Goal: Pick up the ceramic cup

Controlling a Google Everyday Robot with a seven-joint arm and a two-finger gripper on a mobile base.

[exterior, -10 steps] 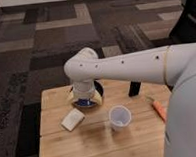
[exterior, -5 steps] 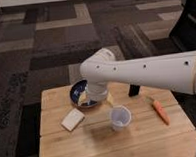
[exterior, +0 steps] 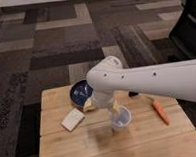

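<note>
The ceramic cup (exterior: 120,119) is small, white and lavender-tinted. It stands upright on the wooden table (exterior: 145,145), right of centre. My white arm reaches in from the right, and its wrist hangs over the table between the dark blue bowl (exterior: 78,92) and the cup. My gripper (exterior: 103,108) points down just left of and above the cup. Its two tan fingers are spread apart; one fingertip (exterior: 116,108) is at the cup's near-left rim and the other is by the bowl. It holds nothing. The arm hides part of the bowl.
A white block (exterior: 72,119) lies on the table's left part. An orange carrot (exterior: 160,112) lies at the right. A small dark object (exterior: 134,94) sits behind the arm. Patterned carpet surrounds the table, and dark furniture (exterior: 188,27) stands at the far right.
The arm has swung right and toward the front, from over the bowl to beside the cup. The cup, bowl, block and carrot have not moved.
</note>
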